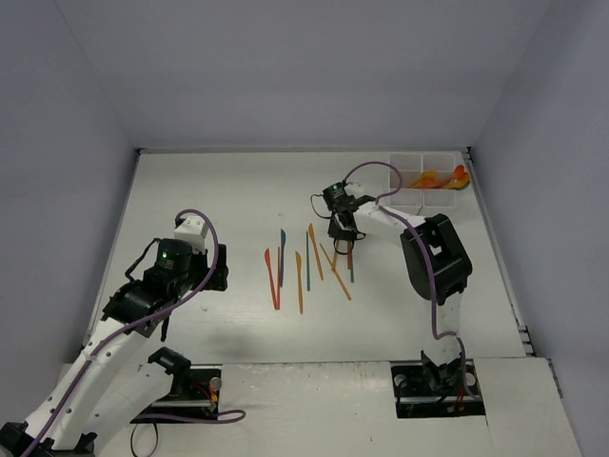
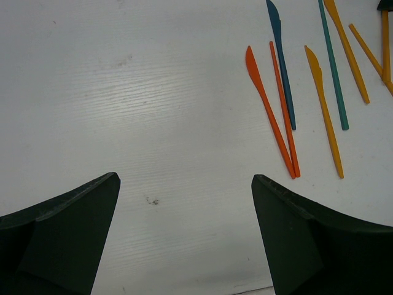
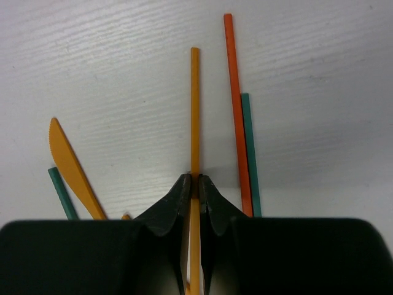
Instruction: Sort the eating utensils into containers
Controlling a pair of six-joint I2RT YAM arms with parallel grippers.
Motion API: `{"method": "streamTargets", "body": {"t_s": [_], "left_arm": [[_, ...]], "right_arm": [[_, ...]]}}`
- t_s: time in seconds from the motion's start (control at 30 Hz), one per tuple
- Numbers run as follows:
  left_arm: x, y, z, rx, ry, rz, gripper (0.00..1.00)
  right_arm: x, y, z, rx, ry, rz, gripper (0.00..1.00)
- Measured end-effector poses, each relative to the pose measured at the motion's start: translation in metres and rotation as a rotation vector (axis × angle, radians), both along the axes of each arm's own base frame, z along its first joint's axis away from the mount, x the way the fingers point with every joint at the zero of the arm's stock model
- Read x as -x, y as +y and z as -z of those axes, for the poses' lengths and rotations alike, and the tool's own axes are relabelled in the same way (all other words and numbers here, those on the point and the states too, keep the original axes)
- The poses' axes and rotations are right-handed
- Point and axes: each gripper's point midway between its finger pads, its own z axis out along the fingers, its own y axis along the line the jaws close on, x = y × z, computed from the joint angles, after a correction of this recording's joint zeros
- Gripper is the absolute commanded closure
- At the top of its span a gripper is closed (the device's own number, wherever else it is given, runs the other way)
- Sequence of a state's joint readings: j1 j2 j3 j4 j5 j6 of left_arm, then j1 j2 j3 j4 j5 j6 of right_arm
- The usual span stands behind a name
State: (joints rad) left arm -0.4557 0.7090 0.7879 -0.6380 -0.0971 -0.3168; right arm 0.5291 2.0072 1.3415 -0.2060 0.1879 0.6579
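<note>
Where the white tray (image 1: 406, 168) sits at the upper right of the top view, orange and red utensils (image 1: 443, 179) lie heaped across its right side, one end poking past the rim. Near frame centre, the right gripper (image 3: 194, 184) is pinched tight on a thin orange handle (image 3: 194, 104) low over the surface (image 1: 219, 190). The other utensils (image 1: 299, 276) lie in a loose row at mid-frame, well apart from the tray. At lower left, the left gripper (image 2: 184, 203) hovers with its jaws spread wide.

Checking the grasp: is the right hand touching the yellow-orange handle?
Touching. The right wrist view shows the right hand closed on the yellow-orange handle, with no gap.
</note>
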Motion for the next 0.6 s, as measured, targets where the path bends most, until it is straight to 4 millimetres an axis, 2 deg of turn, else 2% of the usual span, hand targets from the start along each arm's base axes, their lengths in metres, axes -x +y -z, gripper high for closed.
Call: {"method": "streamTargets", "body": {"t_s": [0.2,0.3,0.37,0.47,0.6], "left_arm": [[0.0,0.0,0.0,0.0,-0.001,0.0,0.13],[0.0,0.0,0.0,0.0,-0.001,0.0,0.13],[0.0,0.0,0.0,0.0,0.0,0.0,0.13],[0.0,0.0,0.0,0.0,-0.001,0.0,0.13],[0.0,0.0,0.0,0.0,-0.001,0.0,0.13]], "right_arm": [[-0.009,0.002,-0.005,0.018,-0.013,-0.019,1.0],[-0.025,0.006,-0.026,0.031,-0.062,-0.046,1.0],[-0.042,0.009,-0.048,0.044,-0.126,-0.061,1.0],[-0.068,-0.002,-0.096,0.114,-0.256,-0.065,1.0],[-0.101,-0.044,-0.172,0.167,-0.443,0.009,1.0]]}}
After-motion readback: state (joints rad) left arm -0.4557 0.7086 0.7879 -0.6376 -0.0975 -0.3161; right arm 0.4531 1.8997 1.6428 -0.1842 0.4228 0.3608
